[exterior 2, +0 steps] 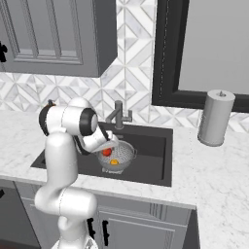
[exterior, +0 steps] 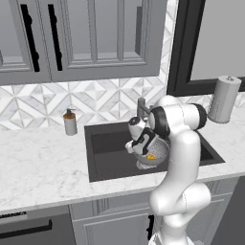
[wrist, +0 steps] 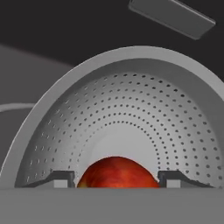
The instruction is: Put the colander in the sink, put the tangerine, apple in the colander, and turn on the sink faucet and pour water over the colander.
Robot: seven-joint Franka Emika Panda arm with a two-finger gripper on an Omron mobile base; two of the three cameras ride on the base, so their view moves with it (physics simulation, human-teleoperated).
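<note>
Jaws sit either side of the apple (wrist: 116, 173), the gripper (wrist: 116, 179) at the colander's rim, its tips so close to the red skin that I cannot tell whether they are pinching it or have just let go. Starting from the left, the soap dispenser (exterior: 70, 122) stands on the counter (exterior: 43, 167) well clear of the arm, so I see no trouble there. Next comes the sink (exterior: 105, 143), with a bare stretch of dark floor on its left. If the hand drags the colander as it lifts, the bowl could slide that way, out from in front of the faucet (exterior 2: 119, 114). The faucet rises at the back rim, just behind the colander, and its lever and spout are close to the wrist. A careless swing upward could knock them, or catch the near rim of the bowl and tip it. Inside the bowl the tangerine (exterior 2: 114, 162) lies just beside the apple and lower. If the apple is dropped rather than set down, I would expect it to strike the tangerine and roll, perhaps rocking the bowl. Farthest right, the paper towel roll (exterior 2: 215, 116) stands well apart and looks safe. After that, the water must land in the bowl and not on bare sink.
</note>
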